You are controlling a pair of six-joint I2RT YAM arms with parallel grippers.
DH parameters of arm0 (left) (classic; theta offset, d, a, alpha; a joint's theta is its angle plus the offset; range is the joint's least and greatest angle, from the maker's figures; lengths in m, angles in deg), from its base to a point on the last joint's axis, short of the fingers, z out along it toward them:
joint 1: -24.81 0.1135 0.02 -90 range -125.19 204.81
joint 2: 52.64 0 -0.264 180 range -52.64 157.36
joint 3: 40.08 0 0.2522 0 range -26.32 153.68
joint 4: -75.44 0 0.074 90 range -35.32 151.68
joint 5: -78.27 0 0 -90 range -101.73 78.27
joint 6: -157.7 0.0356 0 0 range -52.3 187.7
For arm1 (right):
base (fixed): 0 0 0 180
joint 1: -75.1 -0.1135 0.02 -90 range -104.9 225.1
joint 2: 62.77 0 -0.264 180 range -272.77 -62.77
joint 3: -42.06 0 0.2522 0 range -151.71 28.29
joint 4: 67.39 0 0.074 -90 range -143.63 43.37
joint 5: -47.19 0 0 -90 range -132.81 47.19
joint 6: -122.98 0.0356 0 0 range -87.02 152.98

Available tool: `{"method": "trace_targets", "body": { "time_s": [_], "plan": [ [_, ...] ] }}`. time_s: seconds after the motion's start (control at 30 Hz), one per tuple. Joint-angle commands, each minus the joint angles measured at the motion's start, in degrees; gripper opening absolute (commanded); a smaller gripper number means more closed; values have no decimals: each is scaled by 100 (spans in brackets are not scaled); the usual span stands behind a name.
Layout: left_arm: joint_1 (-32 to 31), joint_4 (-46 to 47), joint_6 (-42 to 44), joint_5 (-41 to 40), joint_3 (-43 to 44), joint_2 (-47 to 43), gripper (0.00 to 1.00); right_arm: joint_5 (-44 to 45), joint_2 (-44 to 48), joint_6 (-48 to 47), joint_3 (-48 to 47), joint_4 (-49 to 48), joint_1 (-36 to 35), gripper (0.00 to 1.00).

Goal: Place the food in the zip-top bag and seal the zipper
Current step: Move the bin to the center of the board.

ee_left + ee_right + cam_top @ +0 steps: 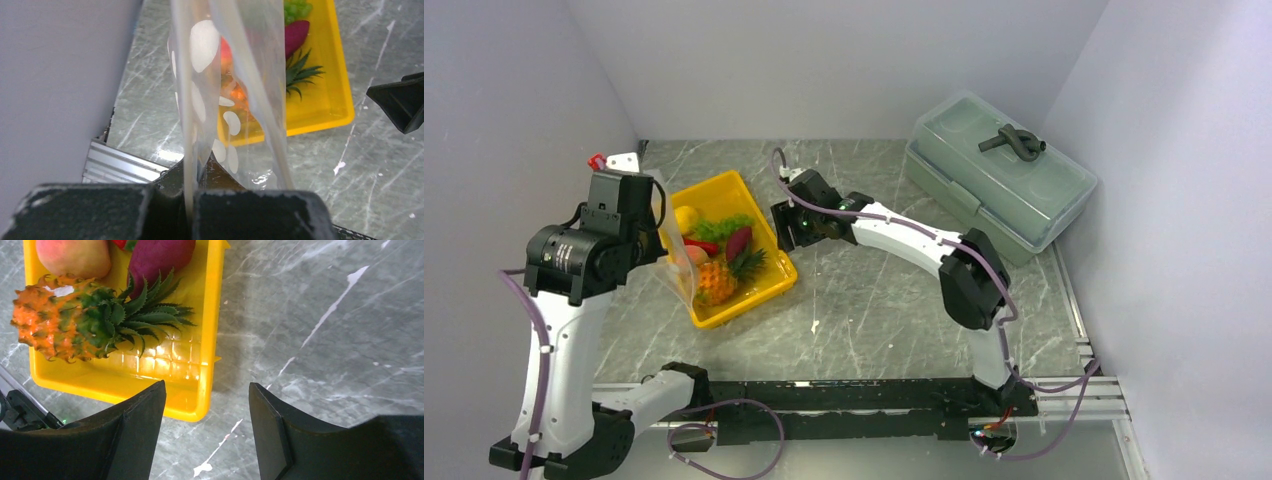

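- Two arms in view. The left fingers (200, 202) are clamped shut on an edge of the zip-top bag (205, 45).
- The bag hangs from them over the left edge of the yellow tray (125, 385).
- The right fingers (140, 425) are spread open, gripping nothing, above the tray's near right corner and the surface (325, 365).
- The food is all in the tray: pineapple (55, 325), round fruit (75, 257), grapes (724, 228), lemon (686, 218), chili (702, 245).

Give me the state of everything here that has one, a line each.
left claw, shut on the zip-top bag
right claw, open, empty
zip-top bag, held up by one edge
pineapple, lying on its side in the yellow tray
plastic box, lid shut
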Motion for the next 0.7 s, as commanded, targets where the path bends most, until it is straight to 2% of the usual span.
{"method": "trace_targets", "body": {
  "time_s": [0.0,0.4,0.67],
  "plan": [
    [-22,-89,-147,-524,59,-149,0,-234,-338,318,-507,-132,-27,62],
    [-17,-72,-133,-352,-66,-269,0,120,-1415,461,-1344,125,-175,55],
    [-22,-130,-134,-378,-54,-362,0,266,-1681,457,-1429,185,-210,43]
  ]
}}
